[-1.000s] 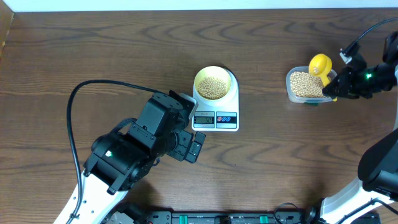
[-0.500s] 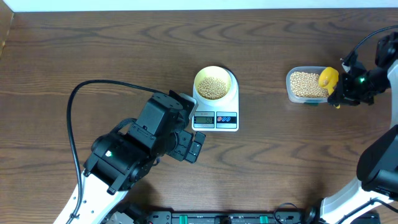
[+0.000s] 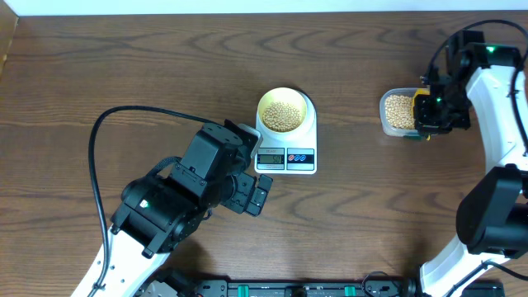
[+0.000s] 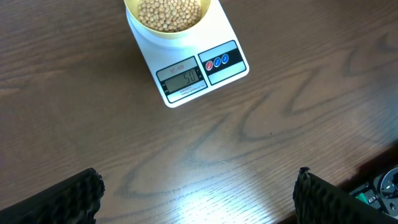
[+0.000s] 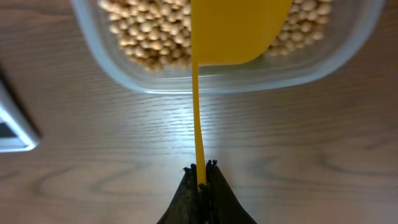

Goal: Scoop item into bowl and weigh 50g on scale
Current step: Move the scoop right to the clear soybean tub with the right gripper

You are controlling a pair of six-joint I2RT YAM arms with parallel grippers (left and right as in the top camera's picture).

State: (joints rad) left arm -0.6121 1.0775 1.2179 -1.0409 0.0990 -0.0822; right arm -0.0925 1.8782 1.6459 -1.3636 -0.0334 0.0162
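The pale yellow bowl [image 3: 285, 111] full of beige beans [image 3: 281, 115] sits on the white scale [image 3: 286, 152]; both show in the left wrist view [image 4: 170, 14], where the scale's display [image 4: 182, 78] reads 50. My right gripper [image 5: 200, 168] is shut on the handle of a yellow measuring spoon [image 5: 233, 28], whose scoop hangs over the beans [image 5: 144, 29] in a clear plastic tub [image 3: 399, 113]. My left gripper [image 4: 198, 193] is open and empty over bare wood in front of the scale.
The left arm [image 3: 177, 198] and its black cable [image 3: 99, 157] take up the table's front left. The right arm [image 3: 495, 82] reaches in from the right edge. The tub's wall [image 5: 249, 81] is just ahead of the right fingers.
My right gripper has swung round over the tub's right end, turning the spoon so the scoop now lies over the beans in the tub. The left arm, bowl and scale have not moved.
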